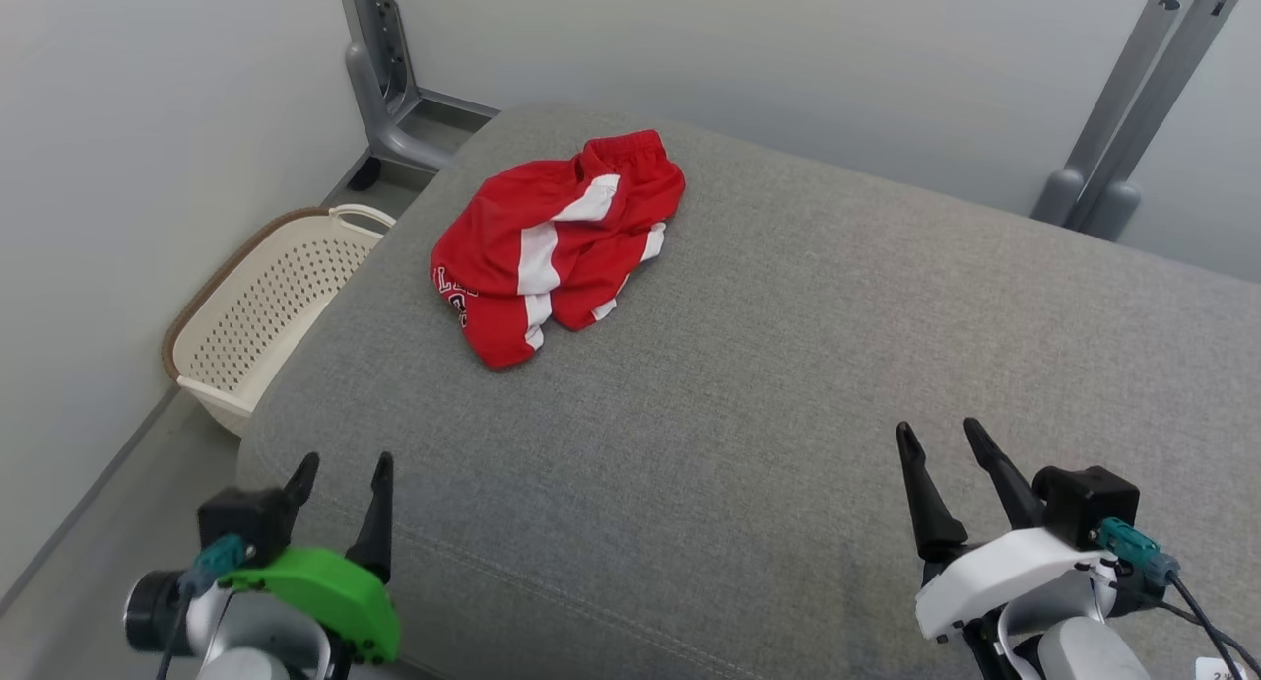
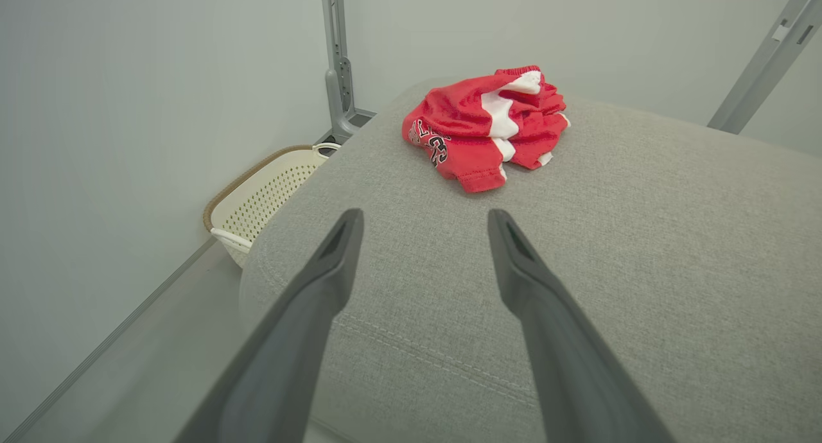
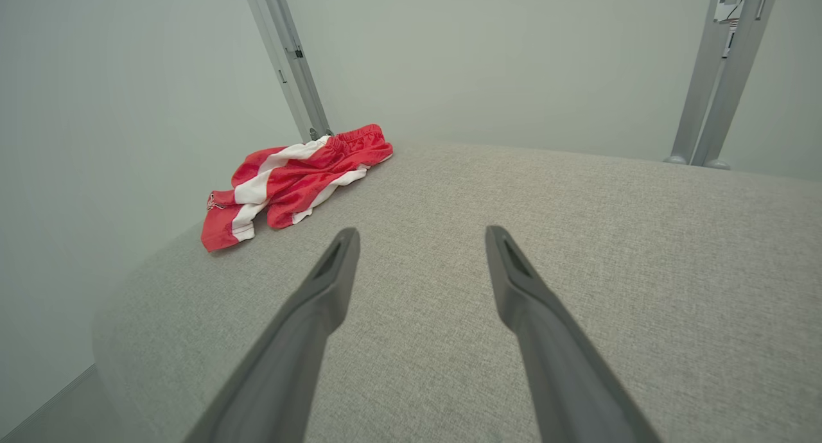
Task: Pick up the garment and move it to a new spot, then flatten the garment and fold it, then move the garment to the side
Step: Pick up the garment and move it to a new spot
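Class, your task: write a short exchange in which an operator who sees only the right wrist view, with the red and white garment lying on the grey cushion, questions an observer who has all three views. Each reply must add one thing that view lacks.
Operator: Is anything on the floor beside the cushion, on the garment's side?
Observer: Yes. A cream perforated basket stands on the floor beside the cushion's left edge, not far from the garment.
Operator: And where is the left hand?
Observer: The left hand hovers open at the cushion's near left corner, well short of the garment.
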`<state>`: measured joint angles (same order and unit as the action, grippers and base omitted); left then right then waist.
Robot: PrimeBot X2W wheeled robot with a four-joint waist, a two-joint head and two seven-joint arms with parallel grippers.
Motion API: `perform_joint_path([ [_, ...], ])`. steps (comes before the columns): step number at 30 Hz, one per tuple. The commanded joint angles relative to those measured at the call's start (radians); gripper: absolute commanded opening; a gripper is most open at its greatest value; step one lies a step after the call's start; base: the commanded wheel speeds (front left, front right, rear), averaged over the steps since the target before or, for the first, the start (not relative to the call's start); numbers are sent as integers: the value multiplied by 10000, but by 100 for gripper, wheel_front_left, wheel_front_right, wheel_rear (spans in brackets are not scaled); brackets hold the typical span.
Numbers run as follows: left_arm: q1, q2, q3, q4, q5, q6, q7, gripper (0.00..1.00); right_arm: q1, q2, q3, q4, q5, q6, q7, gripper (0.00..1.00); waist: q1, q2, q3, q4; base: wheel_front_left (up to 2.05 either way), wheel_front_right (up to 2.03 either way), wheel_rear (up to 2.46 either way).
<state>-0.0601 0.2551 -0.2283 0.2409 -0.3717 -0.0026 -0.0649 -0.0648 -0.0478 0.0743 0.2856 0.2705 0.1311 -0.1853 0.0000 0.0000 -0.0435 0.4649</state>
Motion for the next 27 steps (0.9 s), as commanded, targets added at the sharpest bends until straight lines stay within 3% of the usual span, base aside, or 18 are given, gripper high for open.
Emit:
perform_joint_path([
  [1,-872,-152,-163,401,-186,-234,492,100,-149,-51,-124,-382,-289,-7,193,100,0,0,508,-128,0,0,0],
  [5,-2107,-362,-278,1246,-423,-489,1236,100,-305,-45,-30,-1053,-885,-7,804,100,0,0,1098,-243,0,0,0],
  [12,-4968,-742,-302,3440,-834,-720,2246,100,-710,-51,224,-3364,-1661,-7,2077,100,0,0,2729,-857,0,0,0],
  [19,-7027,-1042,-246,5139,-1023,-804,2407,100,-798,-54,354,-4970,-2343,-7,3016,100,0,0,3997,-1318,0,0,0],
  [27,-8589,-829,-449,6659,-748,-666,2669,100,-554,-84,502,-5860,-2655,-6,3578,100,0,0,4861,-1722,0,0,0],
])
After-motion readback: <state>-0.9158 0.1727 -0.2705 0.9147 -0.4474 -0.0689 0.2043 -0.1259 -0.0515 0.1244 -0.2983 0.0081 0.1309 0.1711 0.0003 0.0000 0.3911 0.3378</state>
